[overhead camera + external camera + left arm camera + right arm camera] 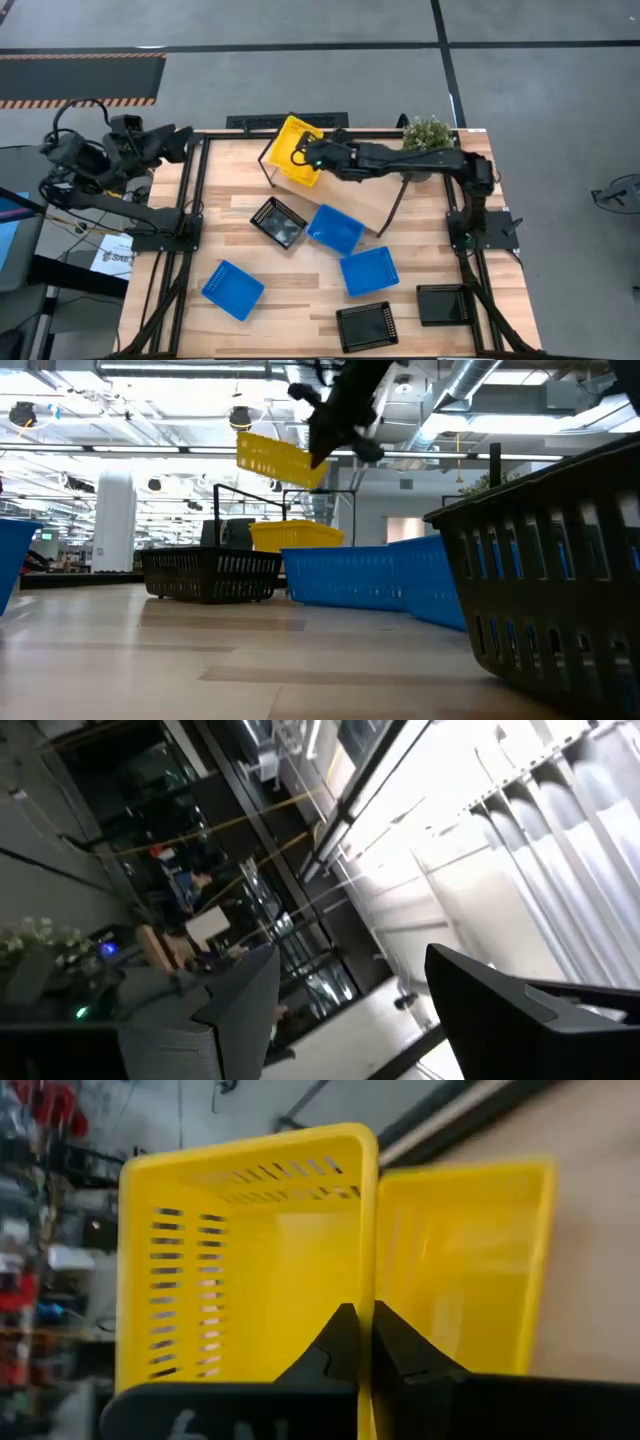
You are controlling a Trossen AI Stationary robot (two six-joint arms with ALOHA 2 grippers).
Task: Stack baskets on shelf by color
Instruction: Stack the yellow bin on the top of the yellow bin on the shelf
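A yellow basket point(293, 150) is held by the right gripper point(307, 157) at upper centre of the high view, fingers pinched narrow on one side wall point(366, 1260), as seen in the right wrist view. In the low view the held basket point(278, 459) is seen tilted in the air, upper centre of frame, above a second yellow basket point(295, 535) resting lower down behind the others. That second yellow basket point(470, 1270) is also seen in the right wrist view, just beyond the held one. The shelf point(372, 205) is seen at centre of the high view, running diagonally under the right arm, with the potted plant point(427, 134) at upper right. On the tabletop point(230, 190), a black basket point(278, 221) and a blue basket point(334, 229) are placed side by side at centre; another blue basket point(369, 271) lies lower centre, a third blue point(233, 289) at lower left, and two black baskets point(366, 326) point(442, 304) at lower right. The left gripper point(178, 142) is parked at upper left, off the table edge, with its fingers point(240, 995) spread wide and nothing between them.
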